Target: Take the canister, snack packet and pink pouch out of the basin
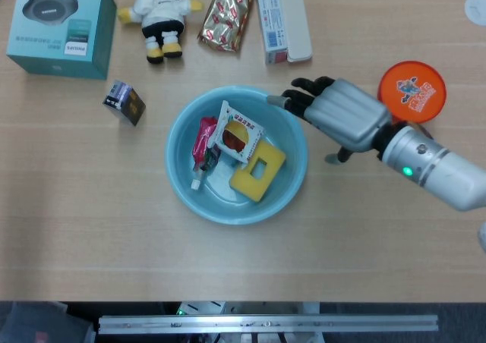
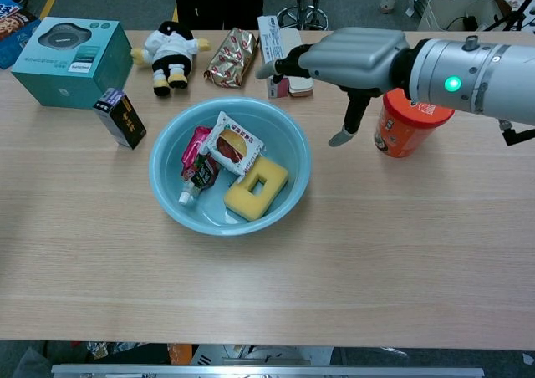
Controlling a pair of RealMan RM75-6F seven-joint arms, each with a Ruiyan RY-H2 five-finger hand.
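One right hand (image 1: 345, 119) palm-down beside basin (image 1: 292, 184) rim, fingers (image 1: 300, 100) spread, holding nothing, canister (image 1: 411, 91) behind.

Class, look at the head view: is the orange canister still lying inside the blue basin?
No: the orange canister stands upright on the table to the right of the blue basin, well apart from its rim.

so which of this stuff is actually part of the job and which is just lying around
Job: canister, standing on the table; snack packet and pink pouch in the basin; right hand.

Lying about: yellow sponge, plush toy, teal box, small dark box, foil pack, long carton.
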